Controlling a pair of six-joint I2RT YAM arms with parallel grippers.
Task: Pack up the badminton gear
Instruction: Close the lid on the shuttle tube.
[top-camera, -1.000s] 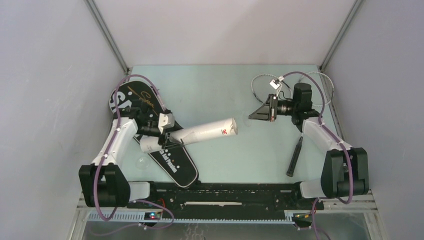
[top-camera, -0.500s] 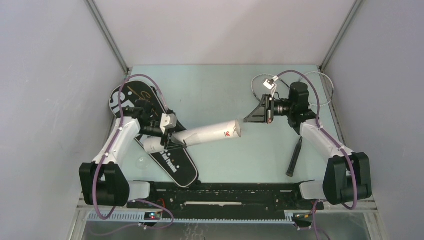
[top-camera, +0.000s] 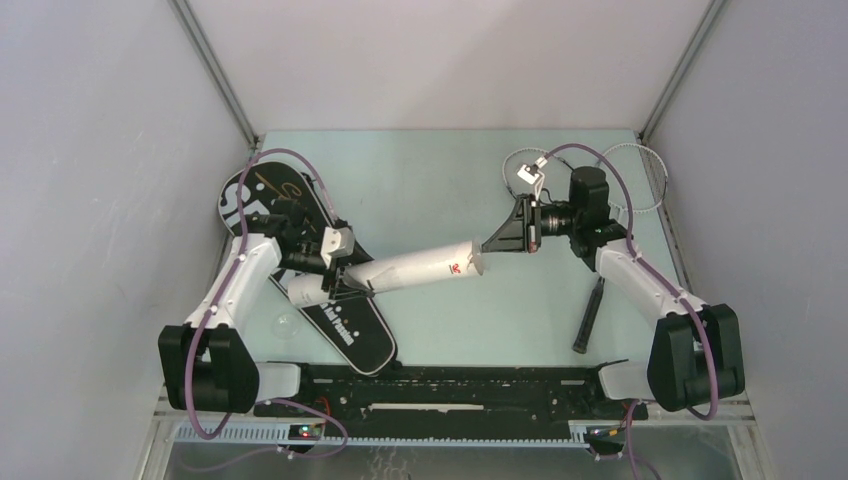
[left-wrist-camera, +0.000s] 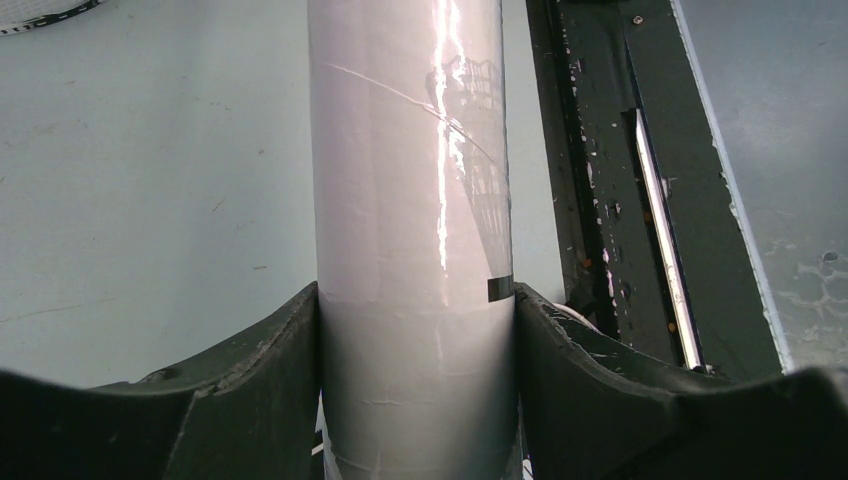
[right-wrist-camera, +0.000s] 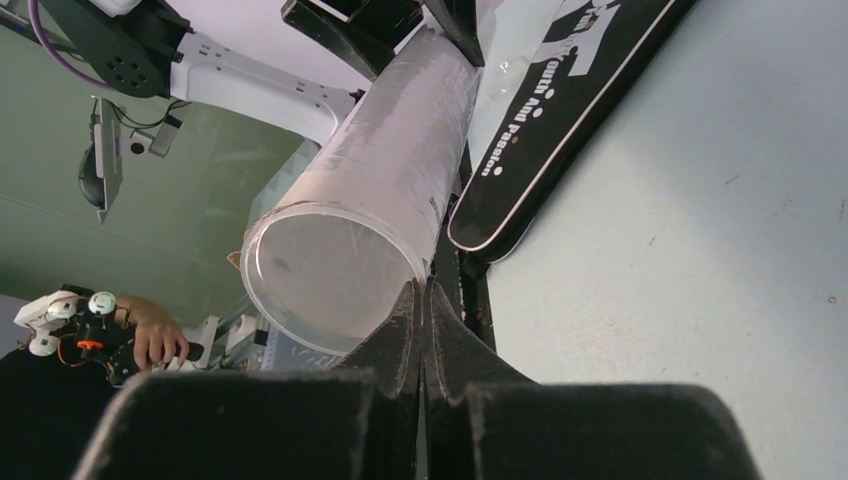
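Grey walls close in a pale green desk (top-camera: 420, 180), and I'm looking down on it with both arm bases at the bottom of the frame. Left of centre, the left gripper (top-camera: 337, 277) has its fingers (left-wrist-camera: 275, 365) clamped on either side of the long white tube (top-camera: 415, 267), close to the tube's lower-left end. My left wrist view shows the tube filling the gap between them, with both touching it. The tube slants from lower left up toward the middle of the frame, its open mouth facing right and a small red mark just short of that mouth. Beneath it the black bag (top-camera: 345, 330) lies flat on the left side of the desk, running diagonally from upper left to lower centre, white lettering on its face.

From the right, the right gripper (top-camera: 488, 245) reaches in with its fingers (right-wrist-camera: 400, 340) pressed together, and I see nothing between them. Their tips sit right at the upper edge of the tube's open mouth; whether they touch it I cannot tell. A racquet head (top-camera: 645, 168) shows at upper right behind that arm. A black handle (top-camera: 588, 318) lies on the desk at lower right, beside the right forearm. A small pale object (top-camera: 283, 323) rests on the desk just left of the bag's lower half, too faint for me to name.
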